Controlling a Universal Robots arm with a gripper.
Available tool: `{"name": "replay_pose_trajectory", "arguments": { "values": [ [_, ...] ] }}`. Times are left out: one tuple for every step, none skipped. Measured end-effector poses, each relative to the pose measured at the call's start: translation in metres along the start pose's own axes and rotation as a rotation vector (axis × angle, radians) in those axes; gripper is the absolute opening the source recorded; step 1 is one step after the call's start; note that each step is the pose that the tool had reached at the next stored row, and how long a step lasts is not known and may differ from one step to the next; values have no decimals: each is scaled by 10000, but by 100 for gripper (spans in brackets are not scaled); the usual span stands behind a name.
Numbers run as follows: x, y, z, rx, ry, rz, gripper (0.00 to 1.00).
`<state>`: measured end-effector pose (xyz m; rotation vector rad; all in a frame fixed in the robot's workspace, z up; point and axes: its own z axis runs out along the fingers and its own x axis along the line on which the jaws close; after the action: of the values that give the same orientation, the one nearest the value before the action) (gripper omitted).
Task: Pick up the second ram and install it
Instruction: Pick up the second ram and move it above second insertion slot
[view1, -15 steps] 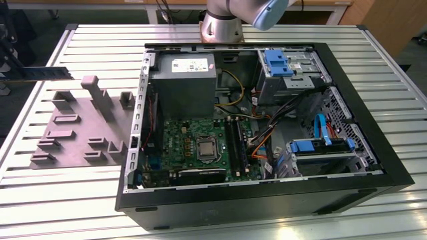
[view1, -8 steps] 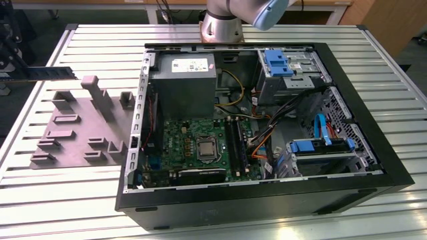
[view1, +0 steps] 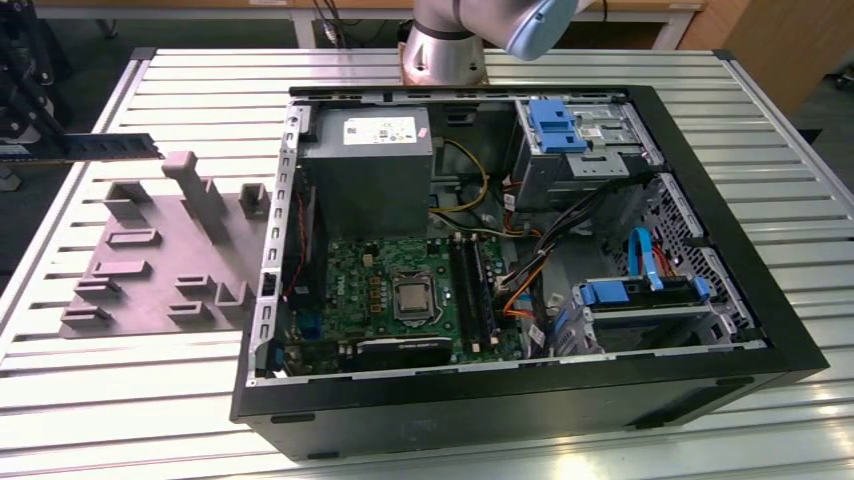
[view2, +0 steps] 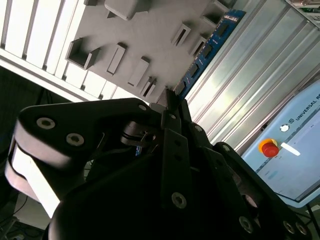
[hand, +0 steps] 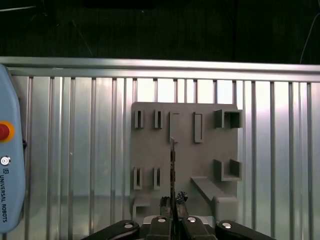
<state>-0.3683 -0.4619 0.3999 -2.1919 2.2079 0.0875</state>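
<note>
The second ram (view1: 112, 147) is a thin dark blue-green stick that hangs in the air above the far left edge of the table, over the grey holder plate (view1: 147, 262). In the second wrist view my gripper (view2: 172, 98) is shut on the middle part of the ram (view2: 211, 44), which juts out over the holder plate (view2: 150, 25). In the first wrist view the ram (hand: 172, 162) appears edge-on, pinched by my gripper (hand: 172, 201) above the holder plate (hand: 205, 160). The long black slot rails (view1: 470, 285) lie on the green motherboard inside the open computer case (view1: 747, 300).
The case holds a grey power supply (view1: 367, 160), blue drive brackets (view1: 554, 125) and loose cables. A light blue teach pendant (hand: 7, 150) with a red button (view2: 270, 149) lies on the ribbed metal table (view1: 200, 80). The arm's base (view1: 447, 50) stands behind the case.
</note>
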Motion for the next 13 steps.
{"name": "replay_pose_trajectory", "arguments": {
  "values": [
    [0, -9, -1, -1, 1, 0, 14],
    [0, -18, -1, -1, 1, 0, 14],
    [0, -27, -1, -1, 0, 0, 14],
    [0, -36, -1, -1, 0, 0, 14],
    [0, -45, -1, -1, 0, 0, 14],
    [0, -53, -1, -1, 1, 0, 14],
    [-1, -61, -1, 0, 0, 1, 14],
    [0, -71, -2, -1, 1, 0, 14],
    [0, -79, -2, -1, 1, 0, 14],
    [0, -87, -2, -1, 1, 0, 14],
    [-1, -96, -2, 0, 0, 0, 14],
    [-1, -105, -2, 0, 0, 0, 14],
    [-1, -113, -2, 0, 0, 0, 14]
  ]
}}
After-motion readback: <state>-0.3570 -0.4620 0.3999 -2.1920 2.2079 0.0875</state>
